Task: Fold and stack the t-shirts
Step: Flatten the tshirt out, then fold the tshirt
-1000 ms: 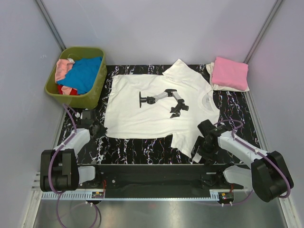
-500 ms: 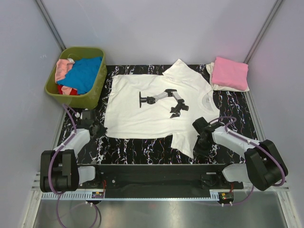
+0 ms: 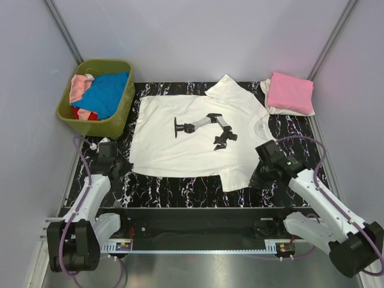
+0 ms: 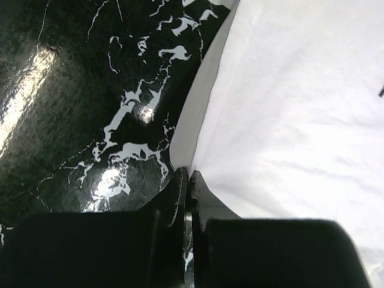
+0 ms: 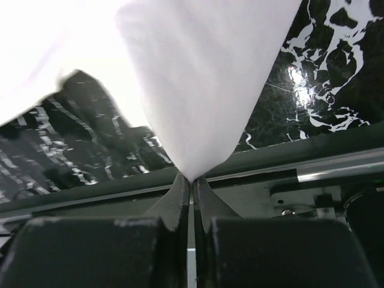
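A white t-shirt (image 3: 192,141) with a black-and-grey robot-arm print lies spread on the black marbled table (image 3: 180,189). My left gripper (image 3: 124,167) is shut on the shirt's near left hem corner (image 4: 198,150). In the left wrist view the left gripper (image 4: 188,175) pinches the cloth edge just above the table. My right gripper (image 3: 256,180) is shut on the tip of the near sleeve (image 5: 204,90). In the right wrist view that sleeve hangs from the right gripper (image 5: 192,180) over the table's front rail. A folded pink t-shirt (image 3: 290,91) lies on a cream one at the back right.
An olive-green basket (image 3: 120,114) at the back left holds blue (image 3: 108,93), pink (image 3: 77,87) and red crumpled shirts. Grey walls close in on both sides. A black rail (image 3: 192,217) runs along the table's near edge between the arm bases.
My right gripper shut on the near sleeve's tip and lifted it as the arm swung outward. The left arm shifted slightly, still gripping the hem corner.
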`<state>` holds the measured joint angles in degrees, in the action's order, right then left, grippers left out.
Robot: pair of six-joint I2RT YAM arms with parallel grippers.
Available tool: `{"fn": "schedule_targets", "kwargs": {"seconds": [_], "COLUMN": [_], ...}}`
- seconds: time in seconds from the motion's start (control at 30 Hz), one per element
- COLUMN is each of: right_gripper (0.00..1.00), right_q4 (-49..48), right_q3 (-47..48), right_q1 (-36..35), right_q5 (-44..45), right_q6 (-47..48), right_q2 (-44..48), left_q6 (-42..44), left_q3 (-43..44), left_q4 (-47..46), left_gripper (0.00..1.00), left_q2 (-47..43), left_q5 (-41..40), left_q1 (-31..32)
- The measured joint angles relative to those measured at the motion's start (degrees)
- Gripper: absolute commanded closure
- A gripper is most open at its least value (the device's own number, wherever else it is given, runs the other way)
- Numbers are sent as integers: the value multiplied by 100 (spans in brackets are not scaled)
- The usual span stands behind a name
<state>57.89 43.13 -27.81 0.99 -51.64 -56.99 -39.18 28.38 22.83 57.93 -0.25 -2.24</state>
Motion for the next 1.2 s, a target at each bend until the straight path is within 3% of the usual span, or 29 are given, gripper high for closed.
{"fn": "schedule_targets", "kwargs": {"seconds": [0.13, 0.63, 0.83, 1.03, 1.2], "right_gripper": [100, 100, 100, 100, 100], "right_q4": [472, 1816, 1690, 1217, 678], "right_q3": [503, 879, 1067, 1967, 2586], "right_q1": [0, 0, 0, 42, 752], "right_q5": [153, 254, 243, 385, 365], "right_q6": [-144, -544, -385, 105, 756], "right_q2": [544, 1762, 953, -396, -1215], "left_q6": [-133, -328, 28, 573, 872], "left_q3": [7, 935, 1259, 2009, 2623], "left_q4": [295, 2085, 2273, 2546, 2592], "left_gripper": [100, 100, 100, 100, 100], "left_q2": [-337, -903, -164, 680, 1060], "left_q5": [142, 645, 938, 957, 992], "left_q1": [72, 87, 87, 90, 90]}}
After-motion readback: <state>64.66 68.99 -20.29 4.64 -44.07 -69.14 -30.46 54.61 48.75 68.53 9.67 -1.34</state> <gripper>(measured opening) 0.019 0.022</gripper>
